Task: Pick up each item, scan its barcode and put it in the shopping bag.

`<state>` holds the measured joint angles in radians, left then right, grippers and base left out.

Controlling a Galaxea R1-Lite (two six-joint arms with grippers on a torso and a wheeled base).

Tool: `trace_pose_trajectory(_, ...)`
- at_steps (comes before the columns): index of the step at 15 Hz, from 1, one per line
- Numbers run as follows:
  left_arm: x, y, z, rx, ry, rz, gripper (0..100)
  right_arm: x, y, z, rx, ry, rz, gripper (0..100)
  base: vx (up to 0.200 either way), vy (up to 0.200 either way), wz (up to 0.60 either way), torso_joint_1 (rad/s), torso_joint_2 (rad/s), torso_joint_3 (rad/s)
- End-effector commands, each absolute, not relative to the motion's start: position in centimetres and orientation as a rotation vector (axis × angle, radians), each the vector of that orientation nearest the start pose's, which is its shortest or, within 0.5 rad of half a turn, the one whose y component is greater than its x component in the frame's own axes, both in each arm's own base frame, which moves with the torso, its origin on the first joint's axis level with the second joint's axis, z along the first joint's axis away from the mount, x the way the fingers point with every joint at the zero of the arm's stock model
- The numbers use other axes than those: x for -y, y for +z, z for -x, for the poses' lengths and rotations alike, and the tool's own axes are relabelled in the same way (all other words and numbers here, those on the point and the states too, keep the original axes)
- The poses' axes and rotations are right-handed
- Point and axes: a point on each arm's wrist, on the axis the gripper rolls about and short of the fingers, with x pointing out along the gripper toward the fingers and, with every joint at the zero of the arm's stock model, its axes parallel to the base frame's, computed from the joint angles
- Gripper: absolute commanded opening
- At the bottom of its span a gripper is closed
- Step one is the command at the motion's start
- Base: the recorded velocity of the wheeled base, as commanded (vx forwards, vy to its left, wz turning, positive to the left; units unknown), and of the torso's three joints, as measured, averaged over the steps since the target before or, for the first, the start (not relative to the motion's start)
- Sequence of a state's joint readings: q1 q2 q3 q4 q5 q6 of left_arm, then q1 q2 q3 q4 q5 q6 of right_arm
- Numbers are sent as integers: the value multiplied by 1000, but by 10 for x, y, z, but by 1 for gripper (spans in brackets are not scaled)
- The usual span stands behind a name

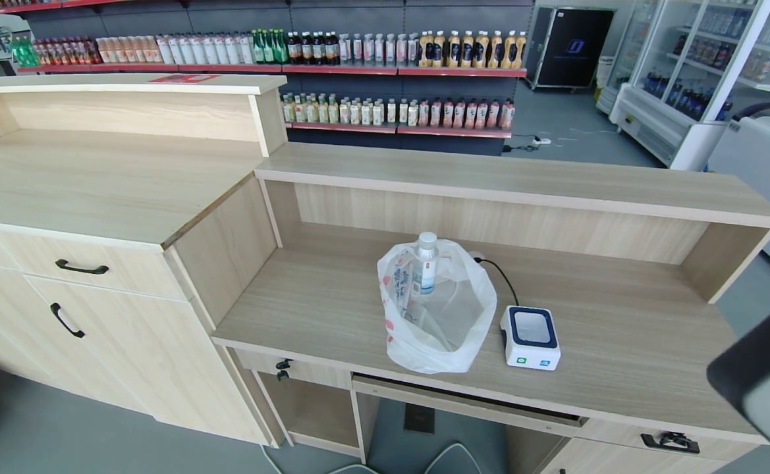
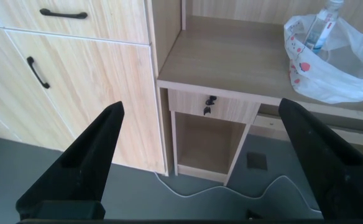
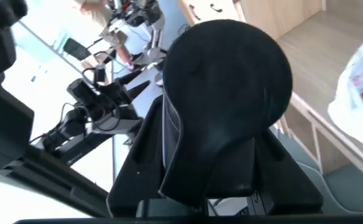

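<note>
A white plastic shopping bag (image 1: 447,322) stands open on the lower counter (image 1: 319,296). A clear bottle (image 1: 426,263) with a white cap stands upright inside it at the back. To the right of the bag sits a white barcode scanner (image 1: 531,336) with a dark window and a black cable. My left gripper (image 2: 200,106) is open with nothing between its fingers, held well above table height in front of the counter, left of the bag (image 2: 337,68) and bottle (image 2: 321,28). My right arm (image 1: 763,382) is a dark shape off the counter's right end.
A taller cabinet (image 1: 95,191) with drawers adjoins the counter on the left. A raised ledge (image 1: 516,178) runs behind the work surface. Drink shelves (image 1: 358,66) and fridges (image 1: 694,79) stand beyond. In the right wrist view a black rounded part (image 3: 225,93) stands close before the camera.
</note>
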<state>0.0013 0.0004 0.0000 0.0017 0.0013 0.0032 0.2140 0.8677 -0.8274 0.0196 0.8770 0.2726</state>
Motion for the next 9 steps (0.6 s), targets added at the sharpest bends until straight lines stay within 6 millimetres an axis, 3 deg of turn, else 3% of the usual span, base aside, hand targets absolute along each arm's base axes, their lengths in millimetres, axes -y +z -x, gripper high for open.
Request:
trace_pose_trajectory(1,0,75,23,-2,3,-3,100,-31,277,-107,-232,865,-183,0,0,0,0,0,0,0)
trace_pose_trajectory(3,0,75,23,-2,3,-3,100,-9,237,-162,-241,519,181,0,0,0,0,0,0,0)
trace_pose_trajectory(4,0,75,23,-2,3,-3,100,4,222,-180,-215,410,332,0,0,0,0,0,0,0)
trace_pose_trajectory(6,0,75,23,-2,3,-3,100,29,195,-208,-109,284,558,0,0,0,0,0,0,0)
trace_pose_trajectory(9,0,75,23,-2,3,-3,100,36,177,-230,11,248,776,0,0,0,0,0,0,0)
